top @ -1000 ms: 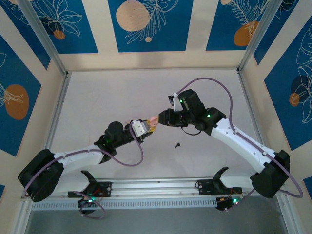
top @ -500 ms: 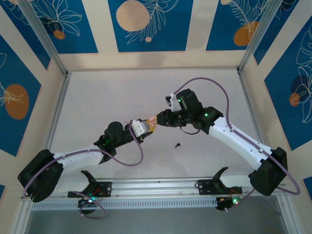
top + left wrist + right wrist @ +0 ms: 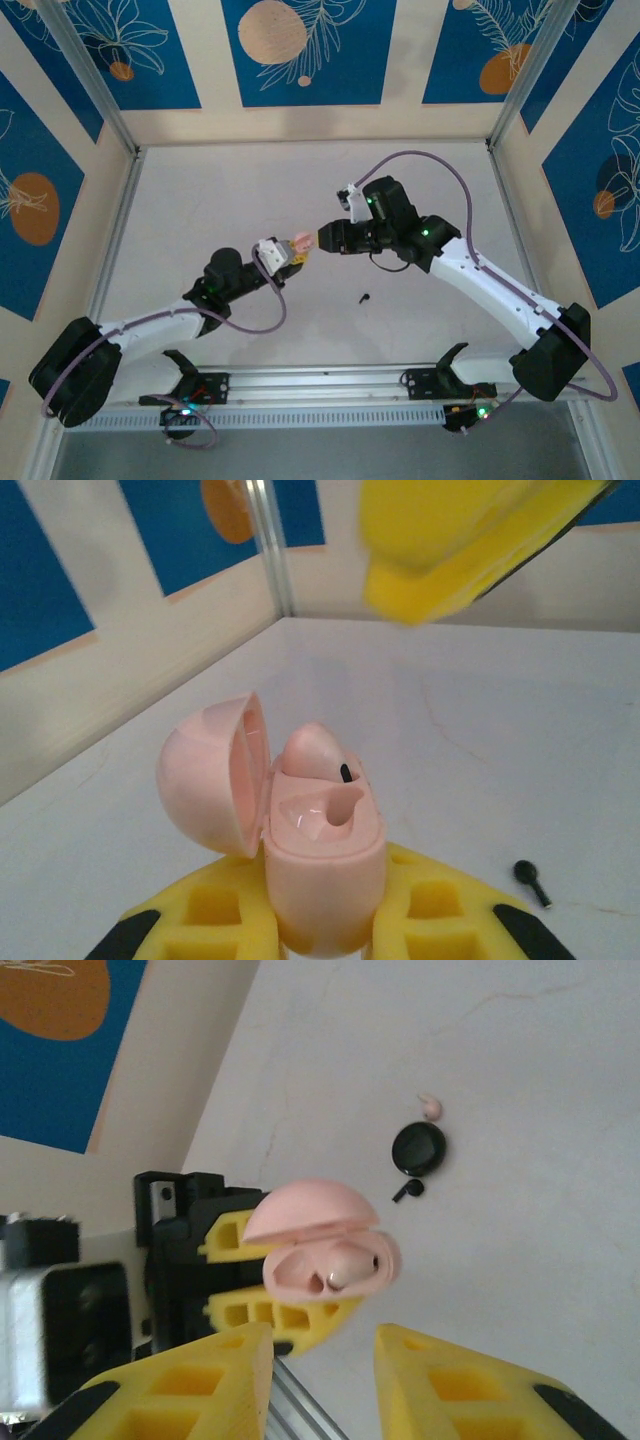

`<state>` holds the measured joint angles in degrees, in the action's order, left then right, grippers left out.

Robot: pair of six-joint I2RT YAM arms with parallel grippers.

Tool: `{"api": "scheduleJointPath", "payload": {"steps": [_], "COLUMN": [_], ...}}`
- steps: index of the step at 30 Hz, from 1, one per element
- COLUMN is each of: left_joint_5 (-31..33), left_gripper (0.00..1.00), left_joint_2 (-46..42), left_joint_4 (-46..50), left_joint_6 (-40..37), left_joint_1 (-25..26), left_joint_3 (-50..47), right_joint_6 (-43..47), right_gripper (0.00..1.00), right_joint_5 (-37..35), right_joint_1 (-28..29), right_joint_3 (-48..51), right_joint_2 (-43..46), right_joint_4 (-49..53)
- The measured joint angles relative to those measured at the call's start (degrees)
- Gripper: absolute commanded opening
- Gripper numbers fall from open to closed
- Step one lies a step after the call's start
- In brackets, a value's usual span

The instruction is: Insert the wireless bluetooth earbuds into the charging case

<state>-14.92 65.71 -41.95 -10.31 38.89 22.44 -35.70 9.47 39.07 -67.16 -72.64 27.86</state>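
Black earbud (image 3: 408,1189) lies loose on the surface (image 3: 220,200), left of the middle, about mid-depth. Round black disc (image 3: 419,1147) is just beside it. Pale pink earbud (image 3: 431,1107) is just past the disc, so the three form a short row. One pink bud is outside the case, the other in it.

Further in: left end effector (image 3: 292,252) is clamped on the base of the pink charging case (image 3: 322,850). Case is held off the surface, roughly upright, lid (image 3: 210,775) hinged open. Pink earbud sits in one well with a dark speck beside it.

Just beyond: right end effector (image 3: 322,238), fingers apart. Tips are near the open case, not touching it.
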Motion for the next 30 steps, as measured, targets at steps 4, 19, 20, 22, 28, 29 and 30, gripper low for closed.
{"api": "scheduleJointPath", "payload": {"steps": [4, 19, 20, 22, 28, 29, 30], "left_joint_5": [0.0, 1.9, 2.3, 3.2, 6.0, 6.1, 6.4], "left_gripper": [0.08, 0.07, 0.07, 0.07, 0.07, 0.07, 0.07], "left_joint_2": [-1.9, -8.1, -8.3, -8.9, -10.9, -11.0, -11.1], "left_joint_4": [1.5, 10.0, 10.6, 11.8, 17.1, 17.7, 18.4], "left_joint_6": [2.7, 16.6, 17.7, 19.3, 23.7, 24.3, 25.0], "left_joint_1": [-3.6, -17.0, -17.8, -19.2, -23.7, -24.5, -25.4], "left_joint_3": [-0.9, -2.5, -2.7, -2.8, -2.8, -2.9, -2.9], "right_joint_6": [0.9, 3.4, 3.6, 4.1, 6.4, 7.2, 8.0], "right_gripper": [0.36, 0.36, 0.36, 0.36, 0.37, 0.37, 0.37], "right_joint_5": [0.2, -0.3, -0.4, -0.5, -0.2, -0.1, 0.1], "right_joint_1": [-0.1, 2.6, 3.0, 3.7, 4.9, 4.9, 4.9], "right_joint_3": [-1.7, -10.6, -11.5, -13.0, -17.8, -19.0, -20.2], "right_joint_2": [-1.1, -13.9, -15.2, -17.7, -26.1, -27.6, -29.3], "right_joint_4": [-0.4, 1.6, 1.8, 1.9, 2.2, 2.3, 2.4]}}
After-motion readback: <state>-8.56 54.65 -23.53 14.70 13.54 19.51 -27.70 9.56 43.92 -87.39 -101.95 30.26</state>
